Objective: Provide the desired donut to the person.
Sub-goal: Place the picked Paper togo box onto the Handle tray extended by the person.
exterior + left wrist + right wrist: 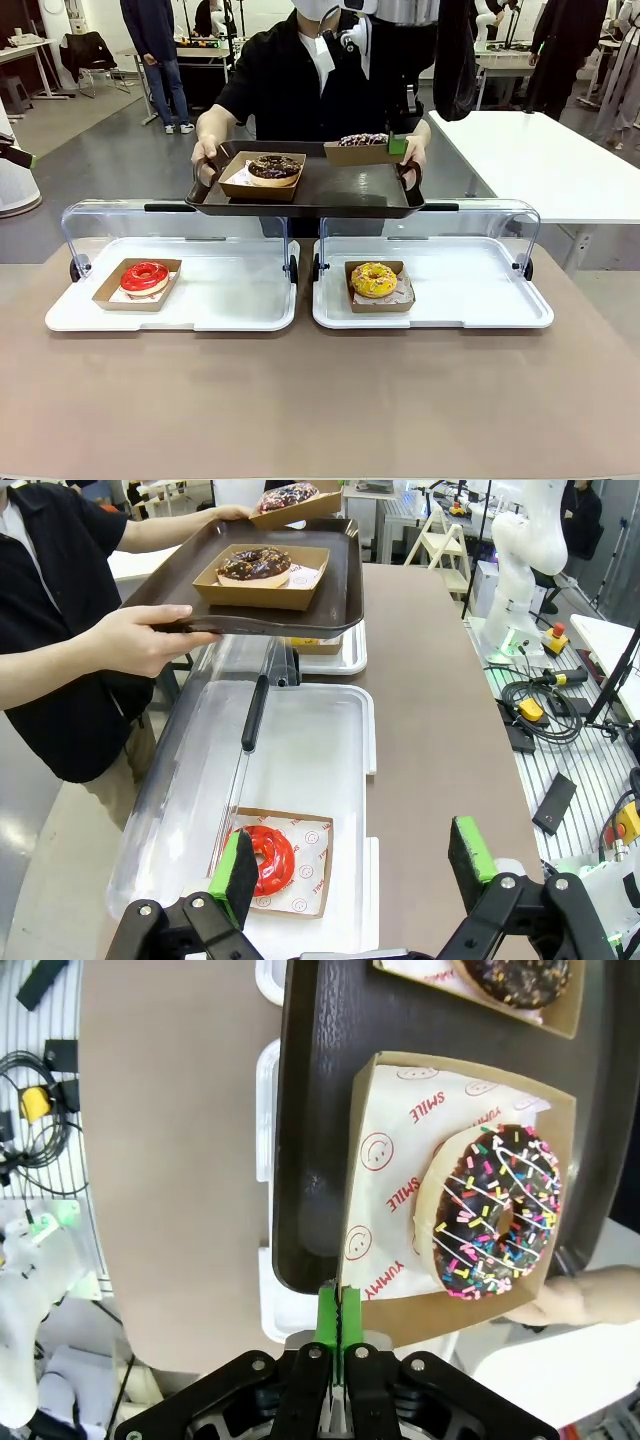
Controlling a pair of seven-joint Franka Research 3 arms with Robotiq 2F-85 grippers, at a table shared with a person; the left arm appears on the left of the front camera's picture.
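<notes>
Right gripper is pinched shut on the near edge of the cardboard box holding the sprinkle donut, held just above the person's dark tray (left gripper spread wide, well back over the red donut).

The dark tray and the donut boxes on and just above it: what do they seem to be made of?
The dark tray looks like brown moulded plastic with a faint sheen and rounded rim. The donut boxes look like matte brown cardboard, with folded walls and thin printed paper liners.

Held dark tray over raised clear lids; table front free.
</notes>
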